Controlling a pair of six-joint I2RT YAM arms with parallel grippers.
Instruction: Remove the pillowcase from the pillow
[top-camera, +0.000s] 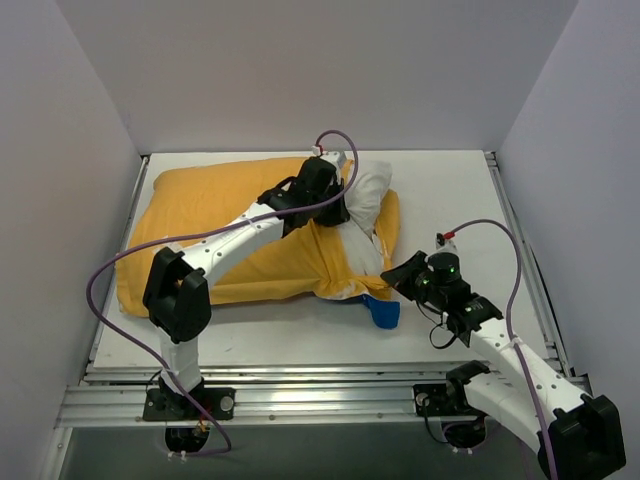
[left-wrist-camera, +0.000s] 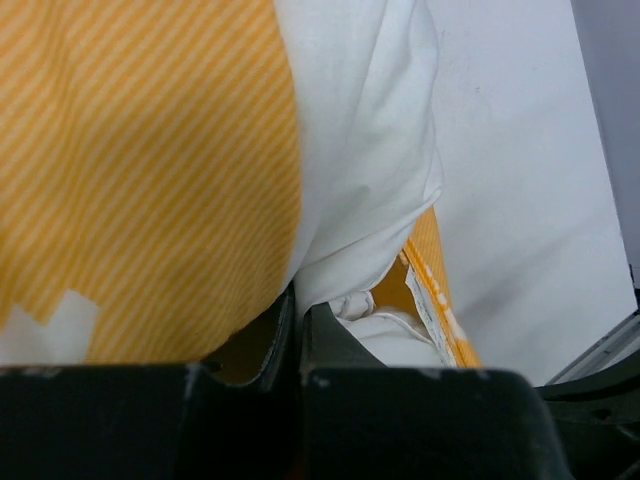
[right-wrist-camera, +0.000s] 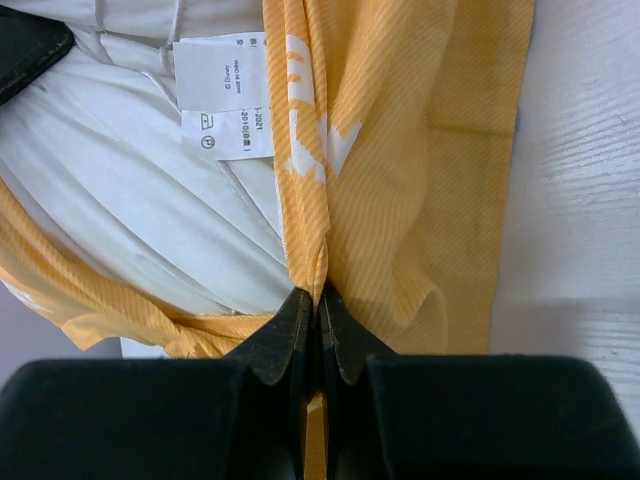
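Observation:
The pillowcase (top-camera: 220, 220) lies yellow-orange side up across the table's left and middle, with a blue corner (top-camera: 385, 313) at its near right end. The white pillow (top-camera: 368, 195) sticks out of its right opening. My left gripper (top-camera: 335, 212) is shut on a fold of the white pillow (left-wrist-camera: 360, 130) beside the orange cover (left-wrist-camera: 140, 150); in the wrist view the left gripper (left-wrist-camera: 297, 300) pinches white fabric. My right gripper (top-camera: 397, 278) is shut on a fold of the pillowcase edge (right-wrist-camera: 420, 150), pinched at the right gripper (right-wrist-camera: 318, 300). The pillow (right-wrist-camera: 130, 200) and its white tag (right-wrist-camera: 222, 95) show inside the opening.
The white table (top-camera: 450, 190) is bare to the right of the pillow. Grey walls close in the left, back and right. A metal rail (top-camera: 320, 395) runs along the near edge by the arm bases, and another runs along the right edge (top-camera: 520, 240).

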